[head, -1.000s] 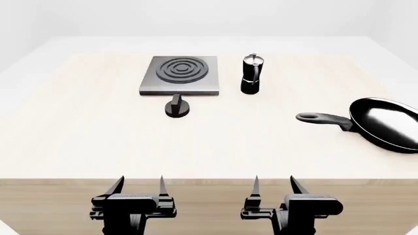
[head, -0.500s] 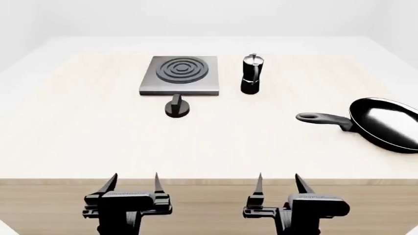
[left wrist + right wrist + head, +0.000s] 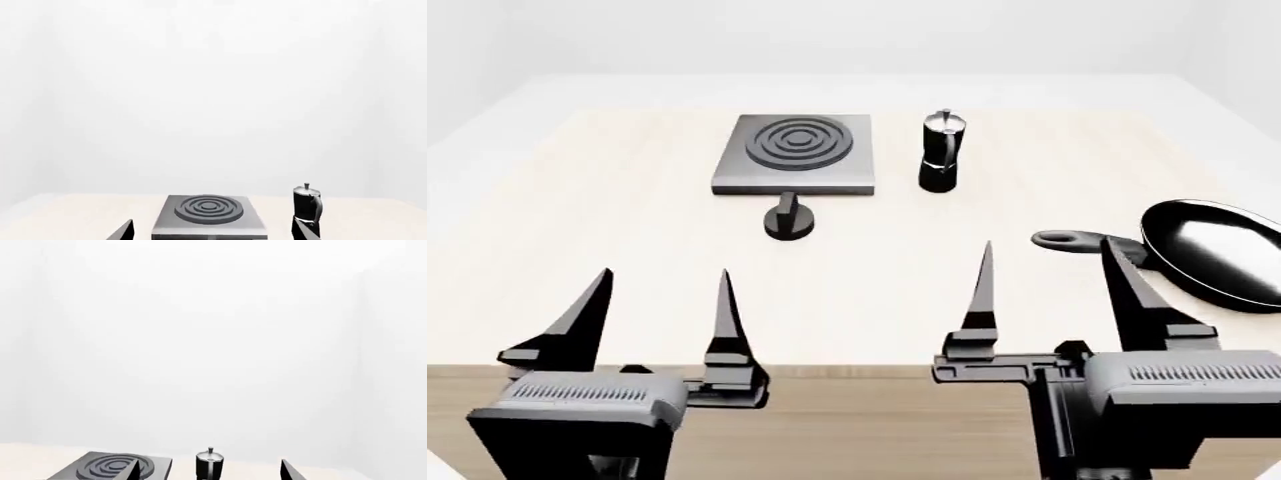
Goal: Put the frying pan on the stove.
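In the head view, the left gripper (image 3: pixel 661 290) fills the lower left of the frame, its 2 pointed fingers (image 3: pixel 723 310) spread apart with only bare table (image 3: pixel 587 200) showing between them. Further up, left of centre in the upper part of the frame, the stove (image 3: pixel 794 152) lies flat on the pale wood, its raised rings facing up. Just below its front edge sits a small round black knob (image 3: pixel 787 218), close to the slab but not touching it. Right of the stove, near it yet apart, stands a black-and-silver moka pot (image 3: pixel 941 150), upright. In the lower right of the frame the right gripper (image 3: pixel 1048 270) also has its 2 fingers held apart, gripping nothing. At the right edge, middle height, the frying pan (image 3: pixel 1217 252) rests on the table, well apart from the stove, its handle pointing left toward the centre; the right gripper's outer finger crosses in front of that handle in this view. The left wrist view shows the stove (image 3: pixel 209 214) and moka pot (image 3: pixel 307 202) low in the frame, and the right wrist view shows the same pair, stove (image 3: pixel 113 467) and pot (image 3: pixel 209 465), along its bottom edge.
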You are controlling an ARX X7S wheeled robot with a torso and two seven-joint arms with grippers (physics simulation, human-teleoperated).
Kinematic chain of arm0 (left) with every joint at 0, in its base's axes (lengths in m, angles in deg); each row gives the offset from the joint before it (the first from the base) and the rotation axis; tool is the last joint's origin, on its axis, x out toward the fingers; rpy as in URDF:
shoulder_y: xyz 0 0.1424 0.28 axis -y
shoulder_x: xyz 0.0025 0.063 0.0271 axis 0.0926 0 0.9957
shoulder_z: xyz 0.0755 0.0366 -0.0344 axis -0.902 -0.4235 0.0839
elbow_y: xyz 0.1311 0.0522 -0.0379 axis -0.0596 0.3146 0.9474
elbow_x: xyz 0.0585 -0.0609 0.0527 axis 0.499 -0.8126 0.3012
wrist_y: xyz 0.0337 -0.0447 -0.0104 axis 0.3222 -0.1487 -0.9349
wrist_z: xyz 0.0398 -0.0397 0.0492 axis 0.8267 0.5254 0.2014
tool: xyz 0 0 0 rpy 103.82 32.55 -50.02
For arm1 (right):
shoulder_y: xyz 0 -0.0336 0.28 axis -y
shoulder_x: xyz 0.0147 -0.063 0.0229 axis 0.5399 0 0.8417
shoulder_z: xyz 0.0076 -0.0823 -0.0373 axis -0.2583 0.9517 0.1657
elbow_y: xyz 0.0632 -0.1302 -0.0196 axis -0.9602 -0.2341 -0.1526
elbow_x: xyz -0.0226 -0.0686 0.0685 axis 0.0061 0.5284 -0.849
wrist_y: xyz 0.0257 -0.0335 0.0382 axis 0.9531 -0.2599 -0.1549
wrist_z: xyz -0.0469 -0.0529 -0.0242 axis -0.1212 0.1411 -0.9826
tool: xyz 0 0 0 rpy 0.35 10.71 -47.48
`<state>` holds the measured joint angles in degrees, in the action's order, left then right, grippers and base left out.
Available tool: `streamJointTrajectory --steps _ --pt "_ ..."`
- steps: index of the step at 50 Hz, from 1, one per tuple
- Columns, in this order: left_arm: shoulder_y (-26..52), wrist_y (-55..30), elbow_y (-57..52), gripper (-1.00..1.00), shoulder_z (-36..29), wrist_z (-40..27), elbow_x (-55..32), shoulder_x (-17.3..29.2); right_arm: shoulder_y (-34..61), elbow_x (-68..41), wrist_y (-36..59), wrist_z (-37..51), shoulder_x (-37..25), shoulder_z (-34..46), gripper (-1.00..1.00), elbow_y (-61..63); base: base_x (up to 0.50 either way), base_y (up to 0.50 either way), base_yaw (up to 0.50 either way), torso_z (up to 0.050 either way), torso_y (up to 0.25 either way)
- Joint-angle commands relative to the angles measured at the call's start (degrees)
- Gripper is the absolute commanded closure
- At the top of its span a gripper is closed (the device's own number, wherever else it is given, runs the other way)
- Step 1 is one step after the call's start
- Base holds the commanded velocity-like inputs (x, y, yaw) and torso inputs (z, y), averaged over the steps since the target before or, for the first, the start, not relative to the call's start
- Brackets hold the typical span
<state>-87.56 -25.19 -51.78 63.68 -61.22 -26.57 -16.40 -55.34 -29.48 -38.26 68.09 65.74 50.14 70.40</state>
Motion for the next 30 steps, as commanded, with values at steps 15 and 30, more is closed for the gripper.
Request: streamJointTrajectory --steps 15,30 --pt "8.23 2.68 -12.51 -1.0 -14.92 -30.59 -18.01 26.43 2.64 17.16 3.93 -10.83 6.11 5.16 -1.0 10.69 0.05 0.0 0.0 0.0 0.0" --pt "10.41 4.66 -12.43 -1.0 -18.29 -34.61 -19.45 29.84 2.77 15.22 3.12 -10.54 6.27 4.43 -1.0 10.72 0.49 0.0 0.0 0.0 0.0"
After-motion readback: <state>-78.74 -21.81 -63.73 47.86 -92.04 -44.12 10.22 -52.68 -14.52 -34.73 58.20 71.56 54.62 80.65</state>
